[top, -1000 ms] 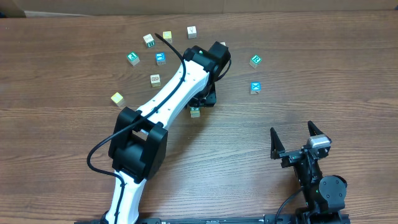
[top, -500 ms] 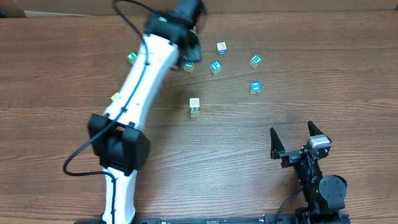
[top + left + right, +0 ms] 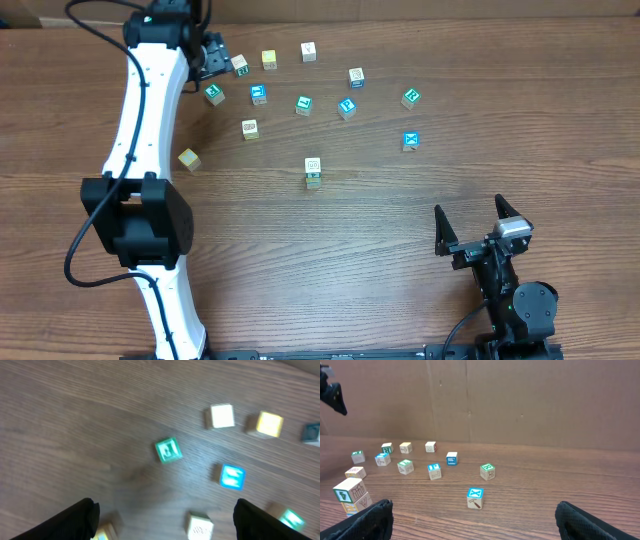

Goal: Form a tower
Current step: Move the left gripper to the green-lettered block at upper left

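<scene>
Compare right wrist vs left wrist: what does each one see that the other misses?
Right wrist only: the tower, three cubes high, at the frame's left edge; the blue X cube, loose in the foreground; the cardboard backdrop. Left wrist only: a blurred top-down look at cube tops through the open left gripper, nothing between its fingers. Both: part of the scattered cubes on the far side, among them the yellow cube.

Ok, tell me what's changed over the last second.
The left gripper swung off the tower to the far left corner of the table and hangs open, empty, beside the loose cubes. The tower stands free. The right gripper stayed open in place; the loose cubes in view did not move.
</scene>
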Robot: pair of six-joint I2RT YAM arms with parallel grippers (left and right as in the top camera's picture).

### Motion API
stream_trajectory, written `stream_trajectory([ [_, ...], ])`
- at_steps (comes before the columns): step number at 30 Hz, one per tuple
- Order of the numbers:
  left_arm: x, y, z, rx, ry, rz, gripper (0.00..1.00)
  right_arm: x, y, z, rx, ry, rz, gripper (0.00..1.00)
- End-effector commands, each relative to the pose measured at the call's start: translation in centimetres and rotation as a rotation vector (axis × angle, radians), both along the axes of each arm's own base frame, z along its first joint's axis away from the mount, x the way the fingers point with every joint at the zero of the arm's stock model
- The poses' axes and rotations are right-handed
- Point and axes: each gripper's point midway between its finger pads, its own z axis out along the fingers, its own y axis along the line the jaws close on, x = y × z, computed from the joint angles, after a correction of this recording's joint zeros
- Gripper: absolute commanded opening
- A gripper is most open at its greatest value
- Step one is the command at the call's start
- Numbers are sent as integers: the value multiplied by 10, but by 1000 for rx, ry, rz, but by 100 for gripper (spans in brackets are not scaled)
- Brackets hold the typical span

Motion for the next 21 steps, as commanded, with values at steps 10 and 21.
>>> stream_trajectory([
  [10, 15, 1, -79, 143, 13, -346, 67, 0, 1, -2, -1, -3, 1, 100],
  [21, 25, -5, -115, 143, -85, -382, 72, 0, 1, -2, -1, -2, 1, 100],
])
